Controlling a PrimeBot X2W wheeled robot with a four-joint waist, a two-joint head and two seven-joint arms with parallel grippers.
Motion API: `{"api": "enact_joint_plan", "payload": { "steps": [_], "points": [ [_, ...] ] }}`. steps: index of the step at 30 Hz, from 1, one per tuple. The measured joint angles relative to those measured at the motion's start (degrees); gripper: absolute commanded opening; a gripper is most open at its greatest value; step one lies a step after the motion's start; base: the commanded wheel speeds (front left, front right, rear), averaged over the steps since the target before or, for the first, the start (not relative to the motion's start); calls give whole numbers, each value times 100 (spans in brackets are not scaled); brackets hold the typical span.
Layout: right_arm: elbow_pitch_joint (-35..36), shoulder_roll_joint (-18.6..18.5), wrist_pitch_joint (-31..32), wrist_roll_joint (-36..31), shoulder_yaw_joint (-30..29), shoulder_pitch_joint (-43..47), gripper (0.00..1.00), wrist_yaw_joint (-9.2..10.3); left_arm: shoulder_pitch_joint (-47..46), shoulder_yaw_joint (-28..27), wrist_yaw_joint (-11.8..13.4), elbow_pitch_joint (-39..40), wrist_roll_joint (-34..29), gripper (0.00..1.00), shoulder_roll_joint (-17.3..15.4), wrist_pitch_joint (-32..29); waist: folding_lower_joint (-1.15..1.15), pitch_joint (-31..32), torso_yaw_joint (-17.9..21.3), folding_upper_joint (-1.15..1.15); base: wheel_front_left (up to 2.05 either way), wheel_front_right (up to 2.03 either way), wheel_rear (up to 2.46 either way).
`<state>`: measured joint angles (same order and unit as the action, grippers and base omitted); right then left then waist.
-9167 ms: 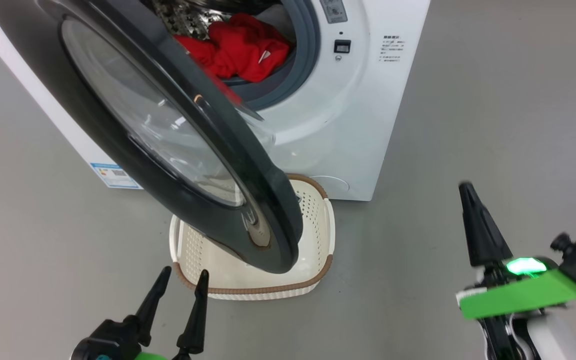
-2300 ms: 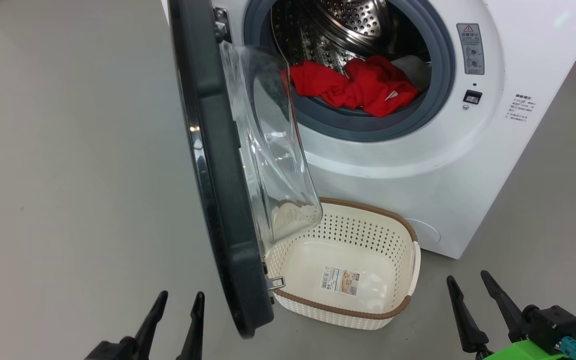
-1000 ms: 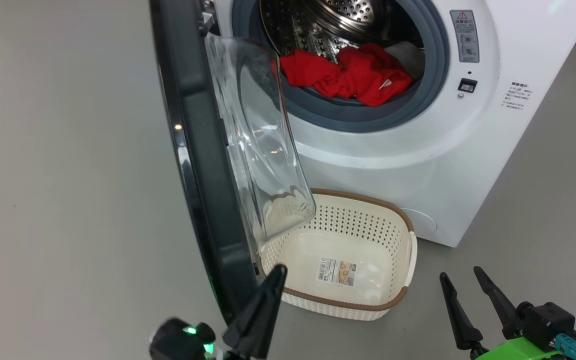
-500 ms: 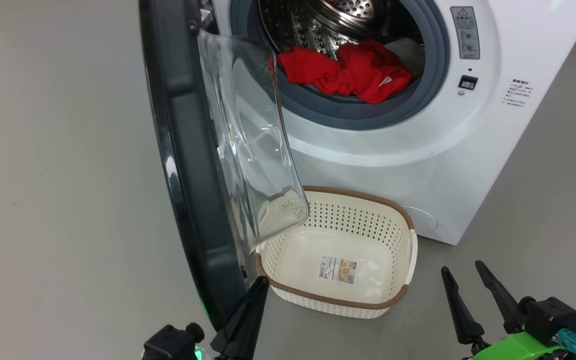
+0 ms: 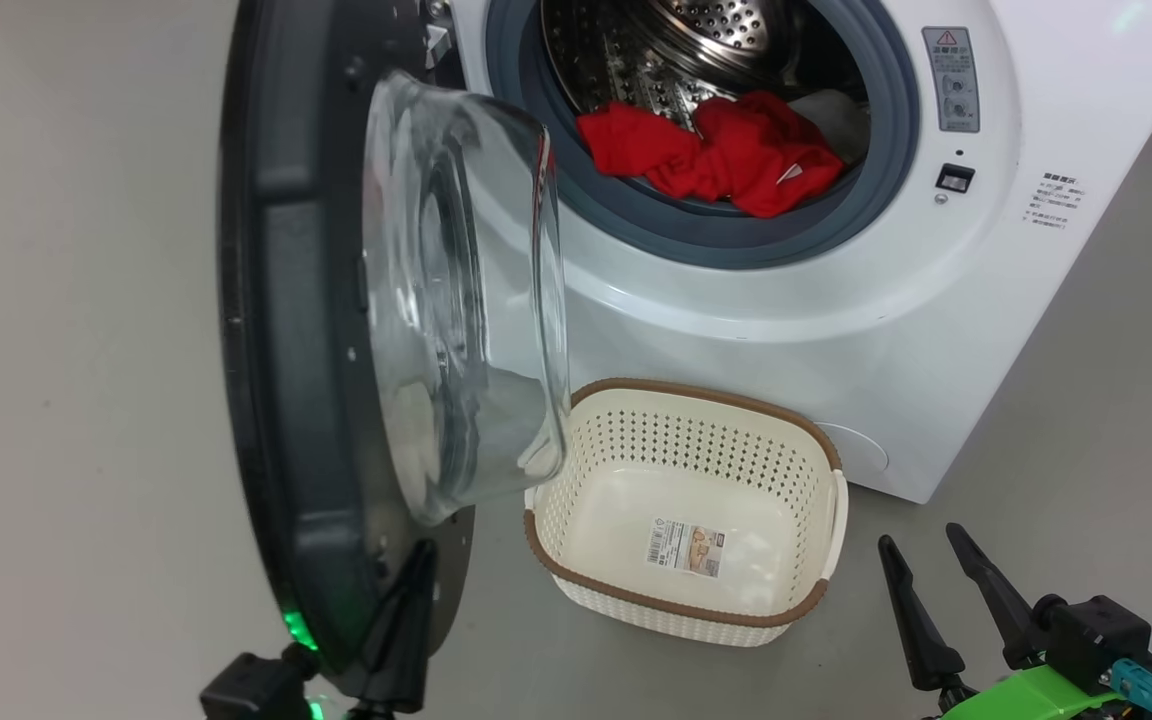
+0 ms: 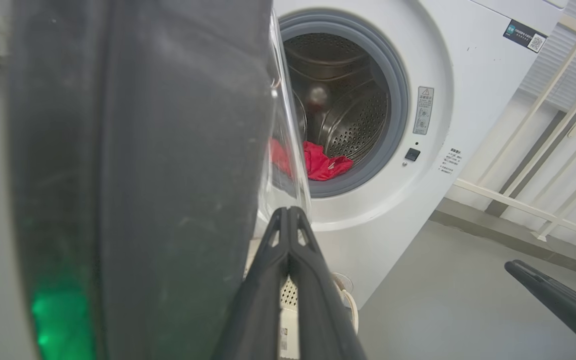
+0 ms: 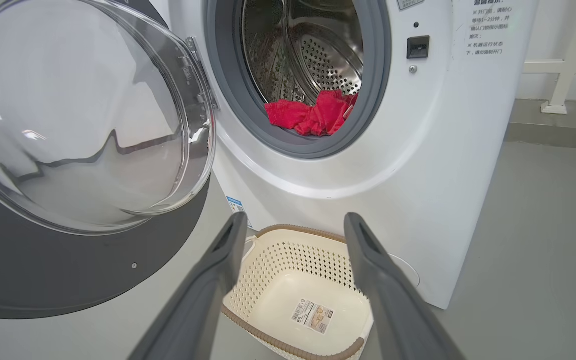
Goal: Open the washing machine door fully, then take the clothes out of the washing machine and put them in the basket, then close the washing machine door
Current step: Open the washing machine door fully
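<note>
The washing machine (image 5: 786,320) stands with its door (image 5: 276,350) swung out to the left, the glass bowl (image 5: 456,300) facing the drum. Red clothes (image 5: 726,155) with a white part lie at the drum's front lip. My left gripper (image 5: 423,550) is shut, with nothing in it, its tip against the lower inner face of the door. In the left wrist view the shut left gripper (image 6: 288,215) rises beside the door (image 6: 143,175). My right gripper (image 5: 936,590) hangs open right of the basket (image 5: 676,392). The right wrist view has the right gripper (image 7: 293,222) open above the basket (image 7: 273,280), facing the clothes (image 7: 313,112).
Bare grey floor (image 5: 86,400) spreads left of the door and right of the machine. The basket sits on the floor against the machine's front, with a paper label (image 5: 686,545) in its bottom. A pale railing (image 6: 543,150) stands behind the machine on the right.
The door has swung further open to the left. My shut left gripper has moved left along with it, staying at the door's lower edge. The right gripper has held its place.
</note>
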<state>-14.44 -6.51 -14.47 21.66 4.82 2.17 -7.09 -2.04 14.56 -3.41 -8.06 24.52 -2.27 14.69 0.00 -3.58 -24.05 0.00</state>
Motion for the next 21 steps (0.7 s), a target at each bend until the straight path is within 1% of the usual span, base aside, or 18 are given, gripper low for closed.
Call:
{"api": "enact_joint_plan", "payload": {
  "steps": [8,21],
  "points": [
    [4,10,0,0,20,2,100,0,105,-563,143,3,-35,0,3,0,0,-4,-57,0,0,0,0],
    [13,2,0,0,74,1,100,0,64,-1656,189,-209,-96,0,32,0,0,-106,16,0,0,0,0]
  ]
}}
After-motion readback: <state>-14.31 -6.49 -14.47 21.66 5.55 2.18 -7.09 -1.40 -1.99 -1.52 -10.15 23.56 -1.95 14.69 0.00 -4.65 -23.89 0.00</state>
